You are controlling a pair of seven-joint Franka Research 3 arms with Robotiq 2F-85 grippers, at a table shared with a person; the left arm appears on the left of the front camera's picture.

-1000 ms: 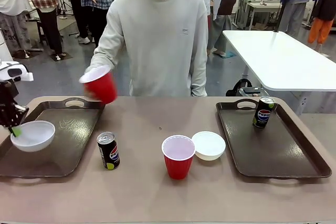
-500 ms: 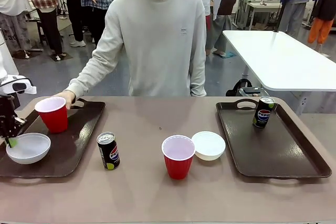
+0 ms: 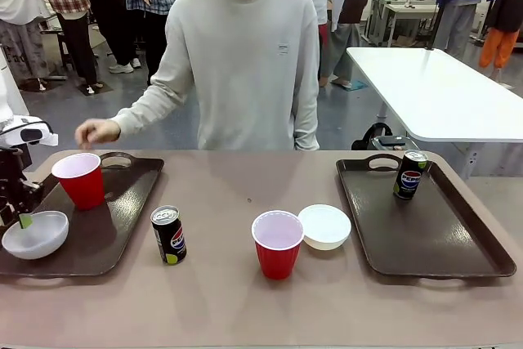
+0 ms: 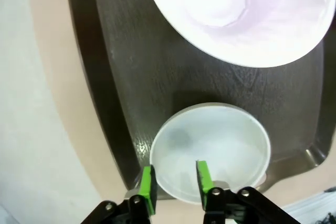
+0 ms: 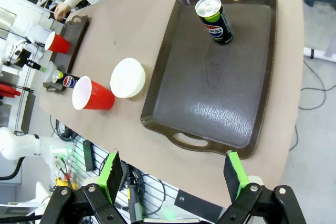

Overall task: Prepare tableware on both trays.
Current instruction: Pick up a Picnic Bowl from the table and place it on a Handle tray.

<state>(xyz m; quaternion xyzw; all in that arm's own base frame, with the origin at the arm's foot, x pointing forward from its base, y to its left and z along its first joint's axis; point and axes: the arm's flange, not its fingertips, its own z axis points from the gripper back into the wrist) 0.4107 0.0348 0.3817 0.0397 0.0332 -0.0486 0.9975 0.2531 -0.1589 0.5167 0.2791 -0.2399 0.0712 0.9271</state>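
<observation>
Left gripper (image 4: 175,181): fingers partly apart, straddling the rim of the first white bowl (image 3: 35,234), one green pad inside it and one outside; not clamped on it.
First bowl: sits in the near left corner of the left tray (image 3: 122,226).
First red cup (image 3: 79,179): upright on the left tray, just behind that bowl.
Person's hand (image 3: 96,131): raised above the left tray's far end, holding nothing.
Table middle: first Pepsi can (image 3: 169,234) just right of the left tray; second red cup (image 3: 278,243) with second white bowl (image 3: 324,226) just beside it.
Right tray (image 3: 441,243): second Pepsi can (image 3: 410,174) upright near its far end.
Right gripper (image 5: 173,177): fingers spread wide, holding nothing, high up, short of the right tray's near end.
</observation>
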